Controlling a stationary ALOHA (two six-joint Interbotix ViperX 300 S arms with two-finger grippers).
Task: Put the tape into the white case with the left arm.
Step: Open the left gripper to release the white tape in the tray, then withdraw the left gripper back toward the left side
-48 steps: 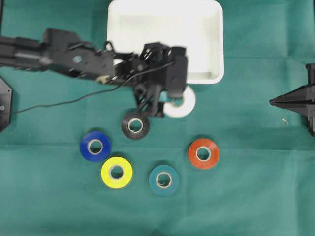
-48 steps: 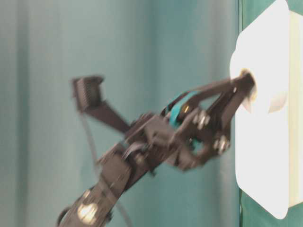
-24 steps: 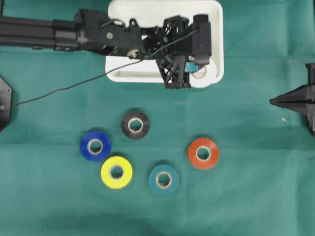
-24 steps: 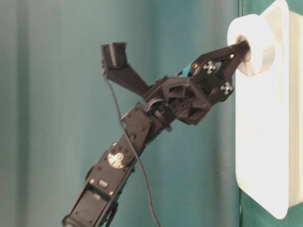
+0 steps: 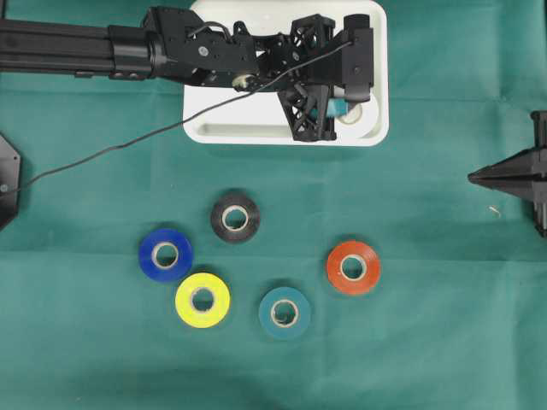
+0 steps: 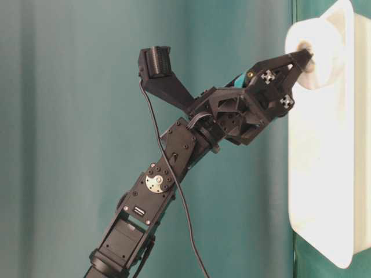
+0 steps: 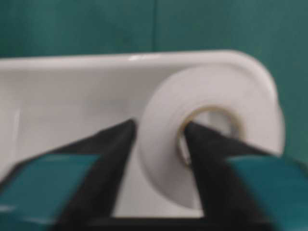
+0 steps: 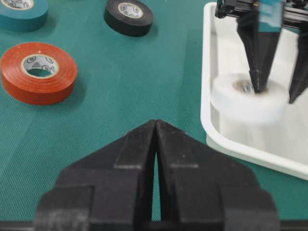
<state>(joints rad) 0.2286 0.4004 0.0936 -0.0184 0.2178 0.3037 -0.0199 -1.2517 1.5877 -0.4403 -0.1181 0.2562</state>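
The right gripper (image 8: 155, 144) rests with its fingers pressed together, well apart from the rolls. Orange (image 5: 352, 266), teal (image 5: 285, 313), yellow (image 5: 202, 300), blue (image 5: 166, 254) and black (image 5: 235, 217) tapes lie on the green cloth (image 5: 427, 342). Farther off, the white tape (image 8: 244, 98) lies inside the white case (image 5: 256, 132), in a corner. The left gripper (image 7: 159, 144) straddles its wall, fingers apart, one in the core, one outside.

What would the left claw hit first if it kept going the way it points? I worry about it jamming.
Probably the case floor. The left claw points down into it, one finger in the core of the white roll, the other outside. How far the tips stand above the floor is unclear.
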